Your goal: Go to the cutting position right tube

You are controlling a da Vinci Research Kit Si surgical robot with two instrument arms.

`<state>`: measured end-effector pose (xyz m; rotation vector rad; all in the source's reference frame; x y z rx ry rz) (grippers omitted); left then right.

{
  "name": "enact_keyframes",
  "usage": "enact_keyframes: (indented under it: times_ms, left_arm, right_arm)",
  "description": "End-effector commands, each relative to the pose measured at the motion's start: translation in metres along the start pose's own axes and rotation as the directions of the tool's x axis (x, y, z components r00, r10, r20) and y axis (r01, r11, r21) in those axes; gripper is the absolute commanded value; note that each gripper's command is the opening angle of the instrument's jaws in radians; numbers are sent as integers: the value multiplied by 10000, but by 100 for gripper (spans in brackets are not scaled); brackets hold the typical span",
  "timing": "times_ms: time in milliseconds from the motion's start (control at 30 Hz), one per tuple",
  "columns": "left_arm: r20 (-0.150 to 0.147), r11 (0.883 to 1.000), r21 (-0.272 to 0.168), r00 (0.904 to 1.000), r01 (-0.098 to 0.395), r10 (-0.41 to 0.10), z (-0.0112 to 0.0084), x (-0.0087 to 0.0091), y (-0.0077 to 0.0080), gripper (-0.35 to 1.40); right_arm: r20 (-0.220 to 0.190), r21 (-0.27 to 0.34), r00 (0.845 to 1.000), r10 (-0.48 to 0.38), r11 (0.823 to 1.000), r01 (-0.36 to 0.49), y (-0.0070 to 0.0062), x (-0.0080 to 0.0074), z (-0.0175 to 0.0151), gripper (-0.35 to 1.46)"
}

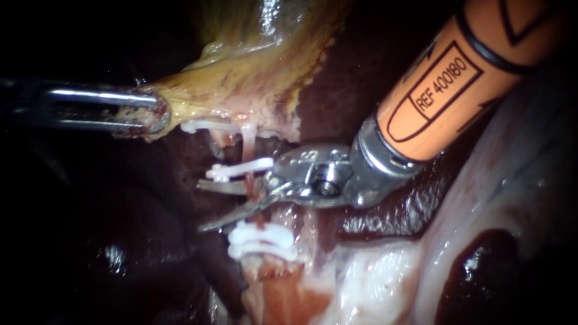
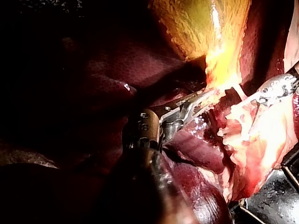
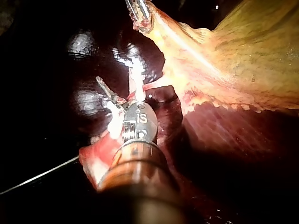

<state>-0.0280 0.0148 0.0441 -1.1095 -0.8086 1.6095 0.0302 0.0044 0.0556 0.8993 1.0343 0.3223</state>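
Observation:
A pale pink tube [image 1: 247,144] runs down from the yellow gallbladder [image 1: 241,90] to tissue below. It carries one white clip [image 1: 239,170] higher up and a pair of white clips [image 1: 262,242] lower down. My right instrument [image 1: 205,206], with an orange shaft, comes in from the upper right. Its thin blades stand open on either side of the tube, between the single clip and the pair. My left instrument [image 1: 150,113] is shut on the gallbladder's edge and holds it out to the left. The right wrist view shows one blade [image 3: 106,90] beside the tube [image 3: 136,84].
Dark liver [image 1: 120,241] lies under and left of the tube. Pale fatty tissue [image 1: 385,277] spreads at the lower right. Another white clip [image 1: 201,126] sits just under the gallbladder edge. In the left wrist view my left instrument [image 2: 198,100] grips yellow tissue, with the right instrument [image 2: 276,88] beyond.

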Motion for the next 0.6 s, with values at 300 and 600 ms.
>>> enact_keyframes:
  times_ms: [300, 600]
  left_arm:
    - [2, 10000, -5, 10000, 58, -58, 0, 0, 0, -35]
    - [1, 10000, -4, 10000, 55, -55, 0, 0, 0, -35]
  right_arm:
    - [8, 252, 10000, -71, 9997, 71, -7, 2, 3, 125]
    - [5, 223, 10000, 42, 9997, -43, -5, 1, 2, 121]
